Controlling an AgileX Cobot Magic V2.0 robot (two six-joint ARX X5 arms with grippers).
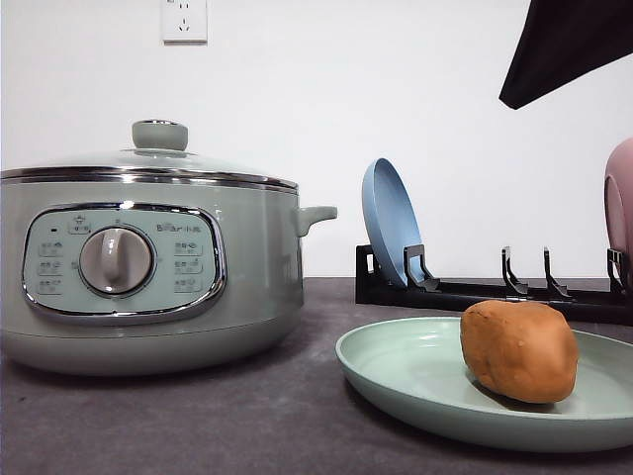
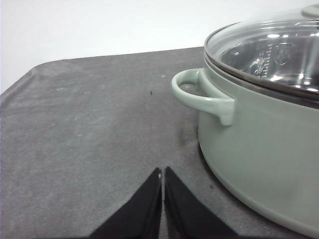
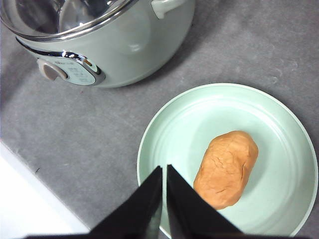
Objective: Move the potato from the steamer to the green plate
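Note:
The orange-brown potato (image 1: 519,349) lies on the pale green plate (image 1: 415,376) at the front right of the table; the right wrist view shows the potato (image 3: 227,168) resting about at the middle of the plate (image 3: 174,129). The pale green steamer (image 1: 148,267) stands at the left with its glass lid on. My right gripper (image 3: 164,172) hovers shut above the plate's near rim, holding nothing. My left gripper (image 2: 162,174) is shut and empty, low over the grey table beside the steamer (image 2: 259,144) and its handle (image 2: 199,97).
A black dish rack (image 1: 495,287) at the back right holds an upright blue plate (image 1: 391,223) and a pink plate (image 1: 620,198). A dark arm part (image 1: 569,45) hangs at the top right. The table edge (image 3: 35,184) runs close to the steamer's front.

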